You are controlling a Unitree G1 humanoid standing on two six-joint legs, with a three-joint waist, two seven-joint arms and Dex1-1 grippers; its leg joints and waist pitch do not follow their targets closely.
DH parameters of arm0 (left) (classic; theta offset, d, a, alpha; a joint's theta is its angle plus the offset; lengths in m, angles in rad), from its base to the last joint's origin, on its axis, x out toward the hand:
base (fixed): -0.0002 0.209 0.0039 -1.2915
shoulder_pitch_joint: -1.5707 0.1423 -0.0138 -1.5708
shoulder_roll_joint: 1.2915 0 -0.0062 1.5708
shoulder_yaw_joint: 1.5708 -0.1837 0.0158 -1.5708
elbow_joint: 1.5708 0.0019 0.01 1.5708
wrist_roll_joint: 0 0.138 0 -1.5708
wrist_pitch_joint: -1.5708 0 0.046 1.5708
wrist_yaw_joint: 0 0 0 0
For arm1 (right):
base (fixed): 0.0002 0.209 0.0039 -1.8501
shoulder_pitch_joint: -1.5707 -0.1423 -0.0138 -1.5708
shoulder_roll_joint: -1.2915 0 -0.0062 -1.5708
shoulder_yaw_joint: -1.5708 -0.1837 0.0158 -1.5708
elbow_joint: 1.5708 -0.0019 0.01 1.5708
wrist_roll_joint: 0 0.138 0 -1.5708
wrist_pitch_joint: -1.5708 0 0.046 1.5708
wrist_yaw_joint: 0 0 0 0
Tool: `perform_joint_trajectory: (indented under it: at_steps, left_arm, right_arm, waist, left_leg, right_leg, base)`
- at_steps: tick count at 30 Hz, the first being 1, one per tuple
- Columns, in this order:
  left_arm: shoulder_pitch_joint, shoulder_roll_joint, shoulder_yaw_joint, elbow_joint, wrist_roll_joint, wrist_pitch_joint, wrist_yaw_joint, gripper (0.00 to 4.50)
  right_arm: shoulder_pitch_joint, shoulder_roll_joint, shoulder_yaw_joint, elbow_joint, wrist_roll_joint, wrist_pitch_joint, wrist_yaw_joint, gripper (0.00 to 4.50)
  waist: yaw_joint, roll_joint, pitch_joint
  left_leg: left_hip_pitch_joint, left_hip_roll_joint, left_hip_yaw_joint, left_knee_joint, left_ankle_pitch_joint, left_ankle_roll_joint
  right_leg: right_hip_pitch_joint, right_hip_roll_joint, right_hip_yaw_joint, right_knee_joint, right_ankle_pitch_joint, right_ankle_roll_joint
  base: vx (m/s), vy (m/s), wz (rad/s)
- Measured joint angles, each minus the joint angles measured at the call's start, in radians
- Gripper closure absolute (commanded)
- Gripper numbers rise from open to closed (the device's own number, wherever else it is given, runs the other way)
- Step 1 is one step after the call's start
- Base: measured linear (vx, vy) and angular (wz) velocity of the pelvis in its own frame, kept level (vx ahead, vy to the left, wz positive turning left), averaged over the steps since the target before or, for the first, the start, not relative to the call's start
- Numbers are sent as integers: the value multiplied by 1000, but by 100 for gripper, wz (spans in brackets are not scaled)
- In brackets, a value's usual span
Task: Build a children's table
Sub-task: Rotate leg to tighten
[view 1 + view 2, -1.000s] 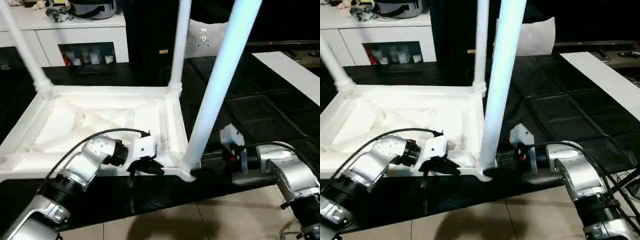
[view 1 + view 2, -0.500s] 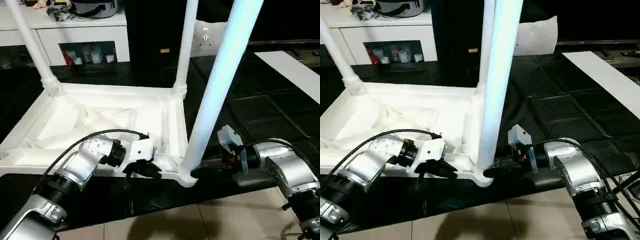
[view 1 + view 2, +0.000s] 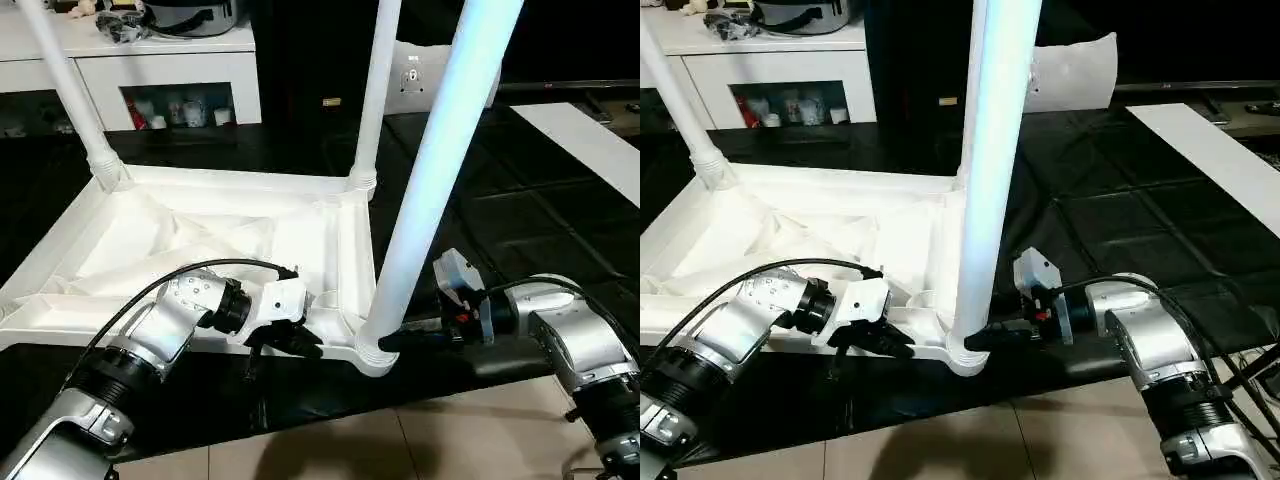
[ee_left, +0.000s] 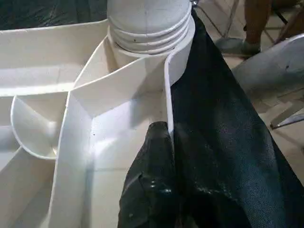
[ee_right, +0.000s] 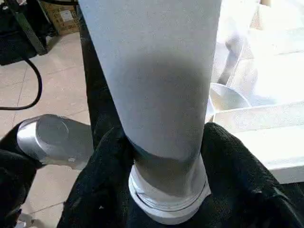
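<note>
Gripping: left gripper (image 3: pixel 300 344) is pinching the table (image 3: pixel 200 240) rim, fingers together.
Clamping: right gripper (image 5: pixel 161 156) is straddling the leg (image 3: pixel 430 190) base.
Surrounding: cabinet (image 3: pixel 150 70) is standing behind.

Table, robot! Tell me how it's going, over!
Left claw shut on table rim. Right claw around near leg at its base. Three legs seen standing. Nothing blocking.

Cut off at the top frame edge: three upright legs (image 3: pixel 440 170); cabinet (image 3: pixel 150 70) contents too small to tell.
</note>
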Motion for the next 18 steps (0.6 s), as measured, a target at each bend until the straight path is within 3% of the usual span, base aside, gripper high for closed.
perform_joint_trajectory:
  at_steps: [4, 8, 13, 18]
  left_arm:
    - [2, -22, 22, -2, -25, 91, 7, 450]
    - [3, -42, 48, -2, -23, 171, 77, 450]
    - [-7, -104, 102, 12, 6, 276, 233, 450]
    - [-64, -247, 170, 85, 21, 398, 483, 450]
  right_arm:
    - [28, 19, -21, -32, 7, 43, -48, 263]
    - [46, 61, -42, -71, 0, 122, -175, 263]
    - [46, 191, -104, -74, -54, 168, -452, 263]
    - [-59, 366, -169, 16, -132, 237, -828, 264]
  waist:
    - [2, 2, -1]
    - [-11, 2, -1]
    - [-52, 4, -2]
    - [-99, 6, -2]
  left_leg:
    - [1, 0, 1, 0, 0, 0]
    - [3, -1, 1, 1, 2, -3]
    - [2, -3, -1, 2, 3, -5]
    - [-5, -2, -5, 5, 3, -5]
  right_leg:
    - [0, 0, 1, 1, 0, 0]
    - [0, 0, 2, 3, 0, 0]
    - [1, 0, -4, -3, 0, 0]
    - [1, 0, -12, -12, 0, 0]
  base:
    - [0, 0, 0]
    - [0, 0, 0]
    - [0, 0, 0]
    - [0, 0, 0]
